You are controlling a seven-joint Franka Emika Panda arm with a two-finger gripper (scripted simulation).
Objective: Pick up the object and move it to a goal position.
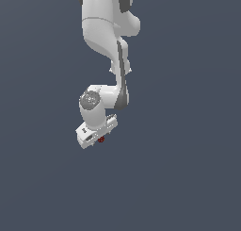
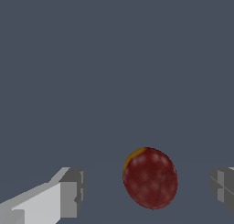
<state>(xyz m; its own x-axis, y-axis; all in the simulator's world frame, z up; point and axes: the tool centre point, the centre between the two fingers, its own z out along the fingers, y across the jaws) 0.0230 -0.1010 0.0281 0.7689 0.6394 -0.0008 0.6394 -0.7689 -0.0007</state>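
Mostly flat dark grey-blue floor (image 1: 188, 178) all round. White arm (image 1: 101, 32) hangs down from the top of the exterior view, wrist bent, hand low over the floor. Gripper (image 1: 96, 136) is spread wide, nothing pinched; in the wrist view one grey fingertip (image 2: 73, 191) and the other (image 2: 221, 189) stand well apart. Object (image 2: 150, 178), a dark red speckled blob with a small orange patch, sits between the fingertips, touching neither, nearer one fingertip. In the exterior view it peeks out just under the gripper.
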